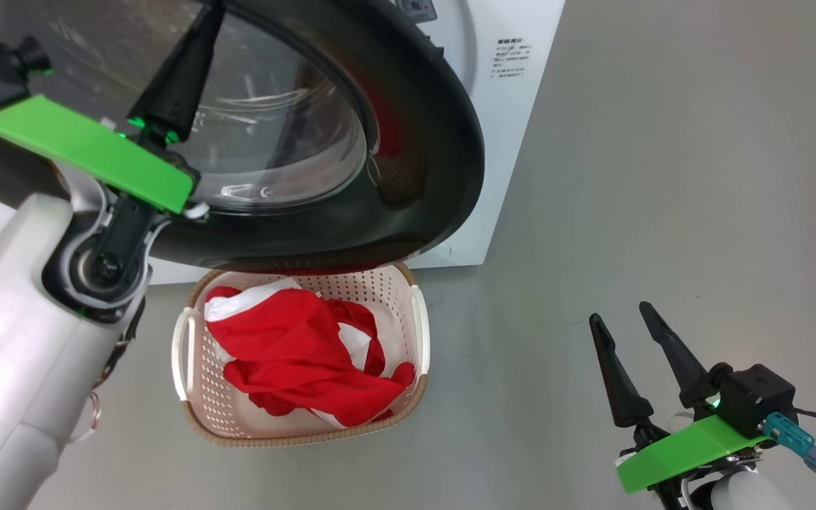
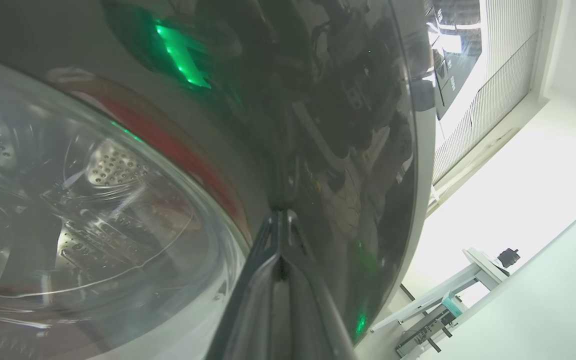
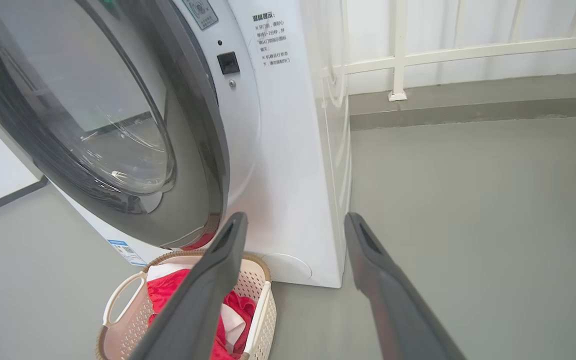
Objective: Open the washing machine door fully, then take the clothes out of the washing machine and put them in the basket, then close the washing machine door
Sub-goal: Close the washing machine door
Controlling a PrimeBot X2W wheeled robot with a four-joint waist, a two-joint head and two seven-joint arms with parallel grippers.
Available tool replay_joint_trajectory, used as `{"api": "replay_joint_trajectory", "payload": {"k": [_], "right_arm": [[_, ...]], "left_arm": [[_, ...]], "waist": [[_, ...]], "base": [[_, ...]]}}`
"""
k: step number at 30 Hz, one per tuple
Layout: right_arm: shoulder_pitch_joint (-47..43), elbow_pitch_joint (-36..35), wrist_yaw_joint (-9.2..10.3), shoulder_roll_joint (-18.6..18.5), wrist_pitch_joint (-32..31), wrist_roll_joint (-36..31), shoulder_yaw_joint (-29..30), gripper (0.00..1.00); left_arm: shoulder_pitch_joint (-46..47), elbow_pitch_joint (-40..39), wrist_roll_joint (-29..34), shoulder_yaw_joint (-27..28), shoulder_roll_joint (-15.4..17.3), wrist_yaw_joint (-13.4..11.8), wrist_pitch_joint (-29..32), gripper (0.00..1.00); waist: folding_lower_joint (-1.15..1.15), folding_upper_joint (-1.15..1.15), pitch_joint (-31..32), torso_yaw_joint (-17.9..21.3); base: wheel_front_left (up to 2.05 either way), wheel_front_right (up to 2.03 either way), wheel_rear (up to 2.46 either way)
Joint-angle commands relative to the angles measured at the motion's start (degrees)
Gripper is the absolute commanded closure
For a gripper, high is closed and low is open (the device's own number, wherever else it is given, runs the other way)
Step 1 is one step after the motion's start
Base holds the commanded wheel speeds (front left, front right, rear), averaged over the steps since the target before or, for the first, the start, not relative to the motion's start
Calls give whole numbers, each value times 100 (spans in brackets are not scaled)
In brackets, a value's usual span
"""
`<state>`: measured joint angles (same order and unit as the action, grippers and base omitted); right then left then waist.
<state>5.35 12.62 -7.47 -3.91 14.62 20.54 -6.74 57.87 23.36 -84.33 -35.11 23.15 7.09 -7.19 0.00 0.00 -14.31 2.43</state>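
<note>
Left claw (image 2: 279, 222), closed, tip against the washing machine door (image 2: 348, 150)

You get flat bright light in the head view, faint shadow beside the basket (image 1: 199, 397), red and green reflections on the glossy washing machine door (image 1: 443, 142), left wrist view dim, blown-out white at right, left gripper (image 2: 280, 220) blurred.

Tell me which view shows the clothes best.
Head view: the clothes lie unobstructed in the basket, seen from above. The right wrist view has them partly behind the right pincer; the left wrist view gives a red reflection on the washing machine door.
</note>
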Motion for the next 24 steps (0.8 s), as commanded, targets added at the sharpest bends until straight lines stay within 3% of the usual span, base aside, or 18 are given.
{"api": "replay_joint_trajectory", "payload": {"k": [1,8,14,15,19,20,21,23,24], "right_arm": [[164,-158,-2,-13,38,-56,-106,0],[139,-133,-2,-18,38,-63,-77,0],[55,-107,-2,-68,38,-48,-75,0],[38,-106,-2,-75,38,-43,-74,0],[-18,-108,-2,-104,38,-24,-84,0],[-32,-108,-2,-113,38,-19,-82,0],[-43,-108,-2,-121,38,-14,-78,0],[-63,-105,-2,-135,38,-4,-70,0],[-77,-102,-2,-140,38,1,-67,0]], "left_arm": [[211,-90,-47,156,316,40,-60,100],[-3,-137,-127,-95,393,40,-264,100],[-496,-84,174,-437,577,40,-637,100],[-594,-61,208,-454,584,40,-681,93],[-1025,2,407,-478,620,40,-765,84],[-1145,9,434,-438,610,40,-772,76],[-1262,17,478,-305,593,40,-775,61],[-1539,19,666,-49,550,40,-777,55],[-1690,20,779,55,525,40,-778,33]], "waist": [[0,0,7,-11],[0,0,107,-127],[0,0,299,-248],[0,0,321,-265],[0,0,403,-328],[0,0,418,-345],[0,0,428,-362],[0,0,455,-390],[0,0,476,-402]], "base": [[0,0,0],[0,0,0],[0,0,0],[0,0,0],[0,0,0],[0,0,0],[0,0,0],[0,0,0],[0,0,0]]}}
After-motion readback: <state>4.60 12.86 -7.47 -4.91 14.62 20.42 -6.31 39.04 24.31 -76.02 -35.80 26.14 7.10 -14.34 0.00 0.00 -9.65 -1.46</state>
